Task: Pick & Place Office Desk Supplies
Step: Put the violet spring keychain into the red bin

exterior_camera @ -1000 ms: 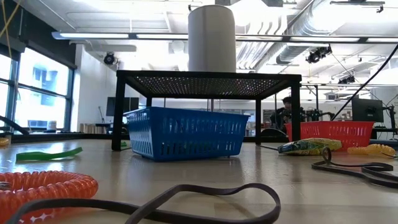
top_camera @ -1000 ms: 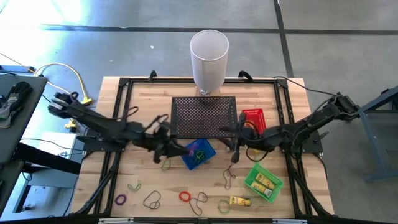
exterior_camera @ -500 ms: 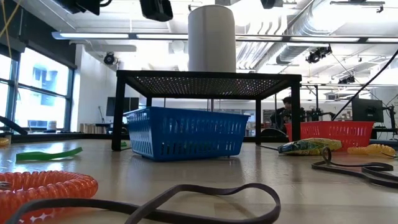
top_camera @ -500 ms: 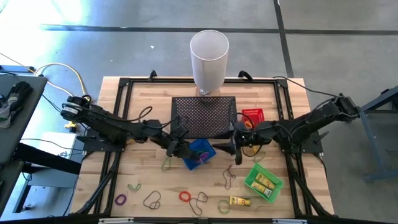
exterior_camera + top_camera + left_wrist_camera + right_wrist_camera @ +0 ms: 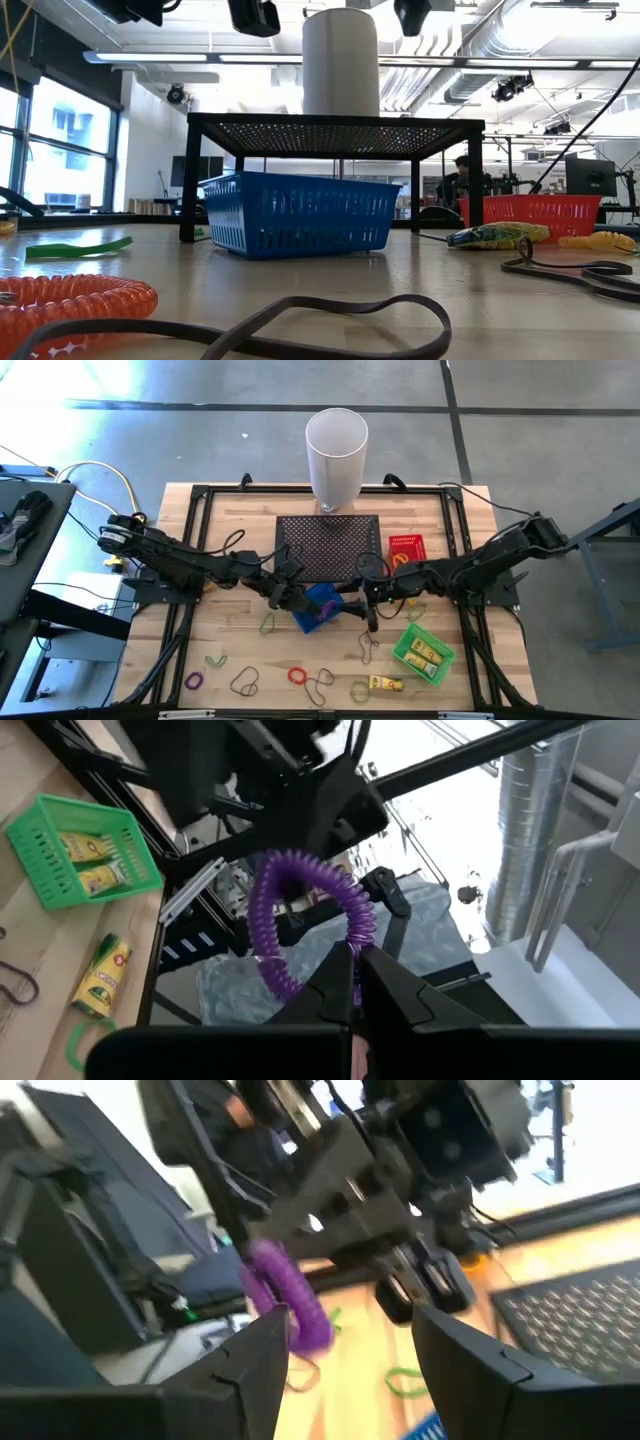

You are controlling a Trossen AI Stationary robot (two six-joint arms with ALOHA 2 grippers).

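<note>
Above table (image 5: 230, 635), purple coil (image 5: 310, 920) in left pincer (image 5: 355, 982)

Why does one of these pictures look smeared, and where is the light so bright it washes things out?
The right wrist view is smeared throughout, the purple coil a soft streak. In the left wrist view, the ceiling beyond the purple coil blows out white. The low view blurs the nearest orange coil.

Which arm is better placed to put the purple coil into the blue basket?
Left. Its gripper is shut on the purple coil and sits over the blue basket in the high view. The right gripper hangs open beside the basket, holding nothing.
</note>
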